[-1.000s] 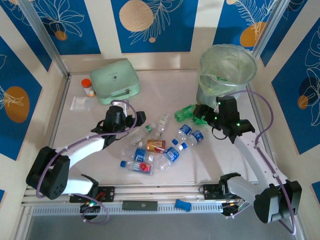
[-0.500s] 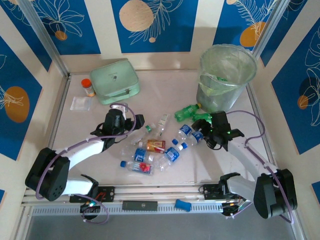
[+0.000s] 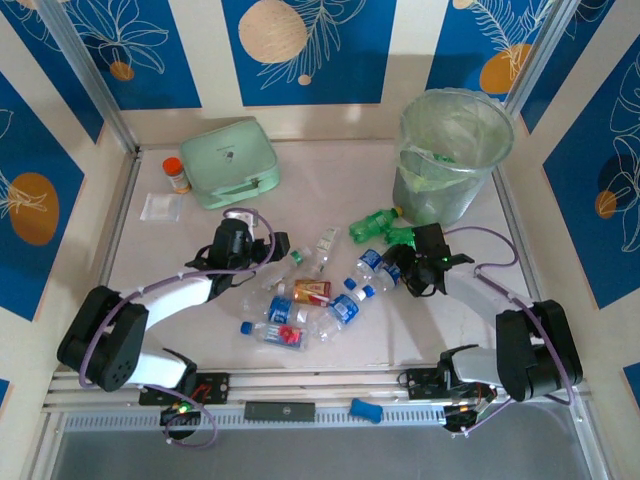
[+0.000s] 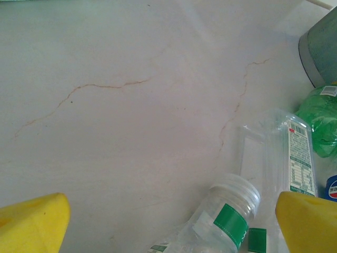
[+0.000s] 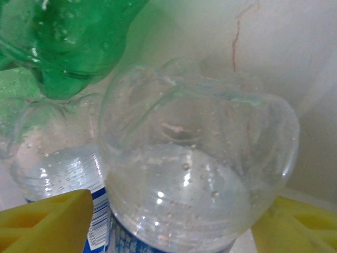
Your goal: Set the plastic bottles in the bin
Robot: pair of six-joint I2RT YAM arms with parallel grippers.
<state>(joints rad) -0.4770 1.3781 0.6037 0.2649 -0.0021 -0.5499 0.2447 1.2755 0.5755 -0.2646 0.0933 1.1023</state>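
Note:
Several small clear plastic bottles with blue or red labels lie jumbled mid-table. Two green ones rest near the bin, a big translucent bucket at the back right. My right gripper is open and low, its yellow fingers on either side of the base of a clear blue-labelled bottle. A second clear bottle and a green bottle lie close by. My left gripper is open, with a clear green-labelled bottle just ahead, nearer its right finger.
A mint-green zip case and an orange-capped jar sit at the back left, with a small clear packet in front of them. The bin's base edges into the left wrist view. Bare marbled table stretches ahead of the left gripper.
My right gripper came down from beside the bin and moved towards the front onto the blue-labelled bottles. My left gripper edged slightly towards the pile.

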